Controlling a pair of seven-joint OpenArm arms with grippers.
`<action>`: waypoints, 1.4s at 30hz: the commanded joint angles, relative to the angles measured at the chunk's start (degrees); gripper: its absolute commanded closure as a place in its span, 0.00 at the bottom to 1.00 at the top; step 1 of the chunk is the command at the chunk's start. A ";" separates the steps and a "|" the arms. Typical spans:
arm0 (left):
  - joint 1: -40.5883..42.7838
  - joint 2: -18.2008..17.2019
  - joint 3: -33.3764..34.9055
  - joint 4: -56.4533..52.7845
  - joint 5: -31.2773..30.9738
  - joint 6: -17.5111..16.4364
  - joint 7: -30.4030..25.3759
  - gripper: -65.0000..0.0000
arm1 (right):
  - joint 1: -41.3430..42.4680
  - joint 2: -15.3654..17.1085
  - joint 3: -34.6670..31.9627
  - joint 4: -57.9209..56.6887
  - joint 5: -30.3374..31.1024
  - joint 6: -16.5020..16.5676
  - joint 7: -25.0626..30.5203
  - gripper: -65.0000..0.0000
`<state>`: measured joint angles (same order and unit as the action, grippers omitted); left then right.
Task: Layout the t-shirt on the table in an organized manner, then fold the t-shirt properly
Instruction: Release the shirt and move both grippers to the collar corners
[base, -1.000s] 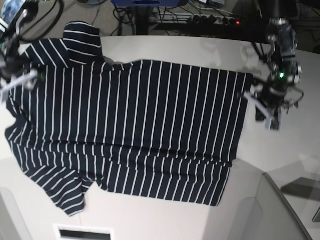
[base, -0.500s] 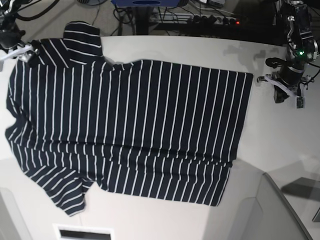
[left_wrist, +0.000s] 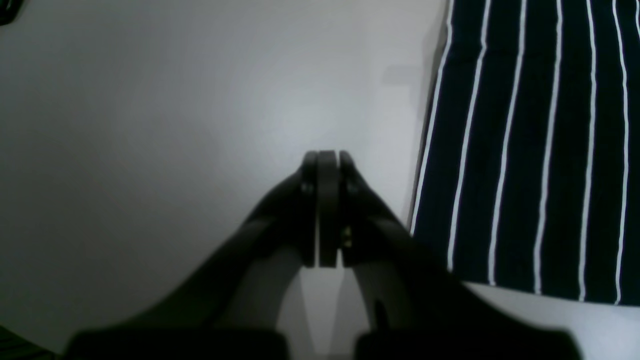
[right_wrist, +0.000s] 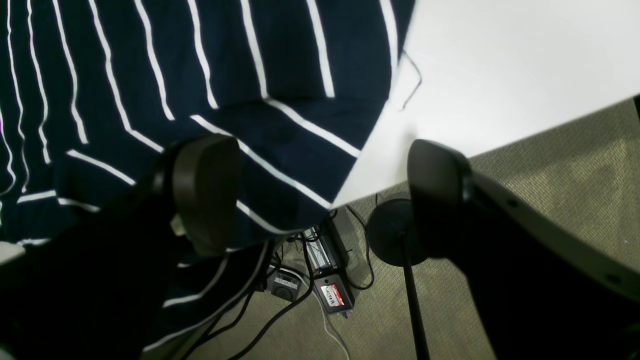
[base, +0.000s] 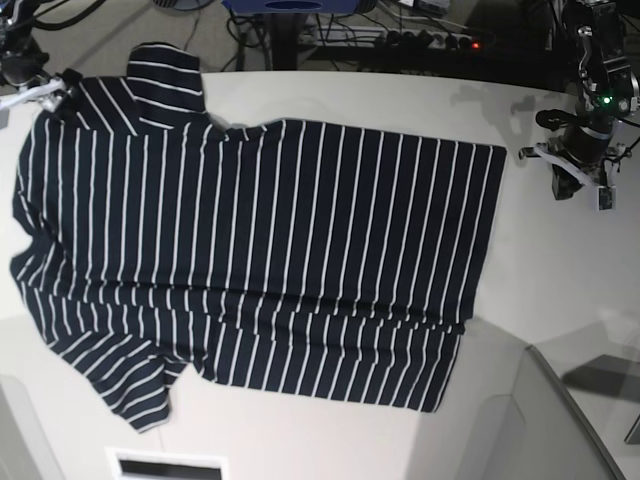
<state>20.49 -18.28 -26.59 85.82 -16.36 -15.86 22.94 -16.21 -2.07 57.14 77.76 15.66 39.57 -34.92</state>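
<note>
Jaws: left gripper (left_wrist: 322, 210) pressed together, right gripper (right_wrist: 320, 195) agape.

The table (base: 350, 100) is evenly lit from above in the base view, soft glare is seen on it in the dim left wrist view, and both wrist foregrounds are blurred.

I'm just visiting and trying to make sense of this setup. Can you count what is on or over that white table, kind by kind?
Striped t-shirt, spread flat: 1
White table: 1
Robot grippers: 2, the left gripper with its fingers shut beside the shirt's hem, and the right gripper open above the shirt's corner
Total: 4
</note>
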 joint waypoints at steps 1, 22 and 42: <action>-0.05 -0.93 -0.36 0.82 -0.30 0.34 -1.27 1.00 | -0.10 0.53 0.13 0.79 0.65 0.43 0.85 0.24; -0.05 -0.84 -0.53 0.73 -0.39 0.34 -1.18 0.77 | -0.36 -2.29 -2.95 1.32 0.47 0.43 -6.01 0.24; -0.58 -0.93 -0.62 -2.44 -4.34 0.25 -1.18 0.60 | -1.51 -2.99 -7.69 0.88 0.47 0.43 -5.48 0.98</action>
<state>20.03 -18.24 -26.61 82.52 -20.58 -15.86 23.07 -17.19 -4.93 49.60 78.63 17.65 39.97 -38.50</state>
